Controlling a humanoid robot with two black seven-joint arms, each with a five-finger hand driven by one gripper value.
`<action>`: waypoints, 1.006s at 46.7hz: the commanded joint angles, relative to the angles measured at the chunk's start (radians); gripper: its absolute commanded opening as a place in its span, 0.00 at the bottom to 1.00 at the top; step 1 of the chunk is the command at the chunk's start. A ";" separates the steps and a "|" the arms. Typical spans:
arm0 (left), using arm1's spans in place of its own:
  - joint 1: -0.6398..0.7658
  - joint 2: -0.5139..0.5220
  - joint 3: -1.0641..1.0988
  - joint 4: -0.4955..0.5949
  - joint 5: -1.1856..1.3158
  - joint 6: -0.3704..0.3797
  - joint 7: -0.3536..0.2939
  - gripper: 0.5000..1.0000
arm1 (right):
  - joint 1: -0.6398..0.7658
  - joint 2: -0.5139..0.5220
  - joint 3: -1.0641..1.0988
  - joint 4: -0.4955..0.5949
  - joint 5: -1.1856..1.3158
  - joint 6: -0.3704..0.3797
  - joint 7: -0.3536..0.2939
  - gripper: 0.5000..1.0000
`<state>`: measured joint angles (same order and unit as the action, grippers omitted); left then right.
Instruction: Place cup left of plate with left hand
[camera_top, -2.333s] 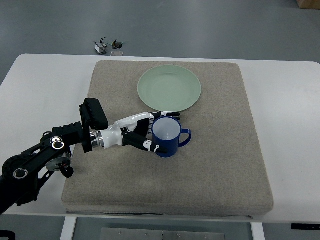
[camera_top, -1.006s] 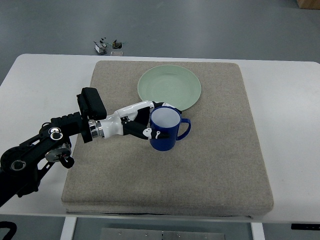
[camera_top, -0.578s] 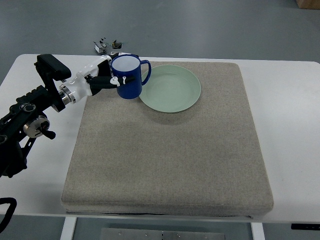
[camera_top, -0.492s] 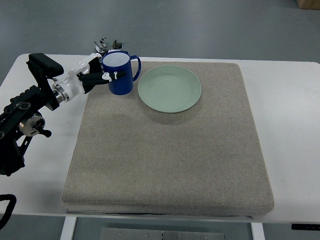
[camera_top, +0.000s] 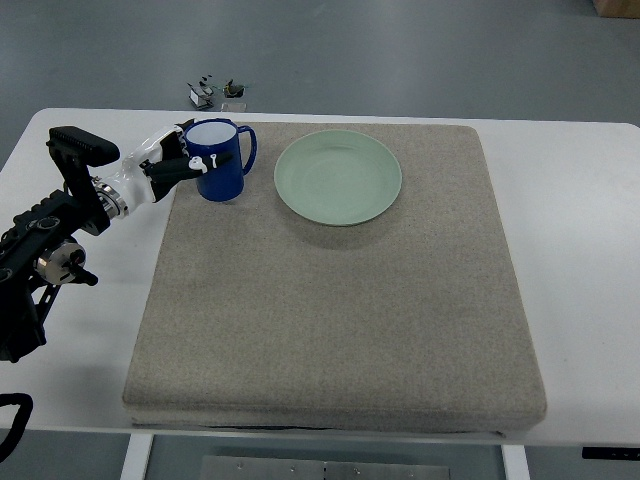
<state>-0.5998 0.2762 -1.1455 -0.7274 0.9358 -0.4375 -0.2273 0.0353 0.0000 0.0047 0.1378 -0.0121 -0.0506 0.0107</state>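
the blue cup (camera_top: 218, 173) is gripped by the left hand (camera_top: 168, 165) near the mat's (camera_top: 330, 320) top-left corner, just left of the green plate (camera_top: 338, 177). it should be lowered level, then released gently.

- No text, label, brand, number or sign can be read in the top view.
- No print is seen on the blue cup (camera_top: 220, 161), the green plate (camera_top: 338, 177) or the beige mat (camera_top: 340, 300).
- The small parts on the floor (camera_top: 216, 90) at the upper left of the frame are too small for any marking to be made out.
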 joint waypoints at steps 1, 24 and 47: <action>0.002 0.000 0.003 0.002 0.002 0.032 0.000 0.26 | 0.000 0.000 0.000 -0.001 0.000 0.000 0.000 0.87; 0.005 0.000 0.032 0.002 0.002 0.065 -0.009 0.79 | 0.000 0.000 0.000 0.000 0.000 0.000 0.000 0.87; 0.012 0.024 0.030 -0.014 -0.052 0.056 -0.007 0.99 | 0.000 0.000 0.000 0.000 0.000 0.000 0.000 0.87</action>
<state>-0.5876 0.2935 -1.1140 -0.7396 0.9065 -0.3849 -0.2347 0.0353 0.0000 0.0045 0.1380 -0.0124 -0.0506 0.0107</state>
